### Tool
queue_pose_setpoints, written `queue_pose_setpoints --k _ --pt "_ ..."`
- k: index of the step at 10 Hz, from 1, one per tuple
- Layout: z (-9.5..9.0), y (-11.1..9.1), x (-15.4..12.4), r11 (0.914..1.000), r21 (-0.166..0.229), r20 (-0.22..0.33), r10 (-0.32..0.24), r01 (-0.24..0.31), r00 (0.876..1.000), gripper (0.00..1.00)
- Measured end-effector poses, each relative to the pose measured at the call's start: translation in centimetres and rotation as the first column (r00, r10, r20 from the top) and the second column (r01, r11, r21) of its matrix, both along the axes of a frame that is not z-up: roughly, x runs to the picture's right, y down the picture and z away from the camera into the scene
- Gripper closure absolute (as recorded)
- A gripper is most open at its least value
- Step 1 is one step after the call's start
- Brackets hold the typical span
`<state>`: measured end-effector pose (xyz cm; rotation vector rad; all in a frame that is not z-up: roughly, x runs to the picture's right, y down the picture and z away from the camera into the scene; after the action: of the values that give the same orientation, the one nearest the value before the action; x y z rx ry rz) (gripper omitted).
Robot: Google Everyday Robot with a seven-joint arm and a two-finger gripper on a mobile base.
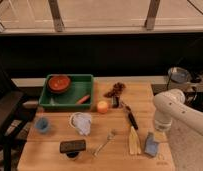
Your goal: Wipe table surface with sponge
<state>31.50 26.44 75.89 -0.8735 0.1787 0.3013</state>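
Note:
The light-blue sponge (151,145) lies on the wooden table surface (45,152) near its front right corner. My gripper (156,138) comes down from the white arm at the right and sits right on top of the sponge, shut on it. The fingers themselves are mostly hidden behind the wrist and the sponge.
Just left of the sponge lie a pale yellow piece (133,142), a black-handled knife (131,120) and a fork (105,142). Further left are a white cloth (82,122), an orange ball (102,106), a black block (72,146), a blue cup (42,125) and a green tray (70,101) with a red bowl (59,82).

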Motion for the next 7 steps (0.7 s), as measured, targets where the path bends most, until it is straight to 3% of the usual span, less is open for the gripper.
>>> queue_pose_setpoints --k 3,7 --pt "0.2 -0.5 2.6 0.9998 0.011 -0.062 -0.016 0.016 0.998 1.00" --pt "3.5 -4.6 2.1 0.9985 0.044 -0.065 -0.029 0.032 0.997 1.00"
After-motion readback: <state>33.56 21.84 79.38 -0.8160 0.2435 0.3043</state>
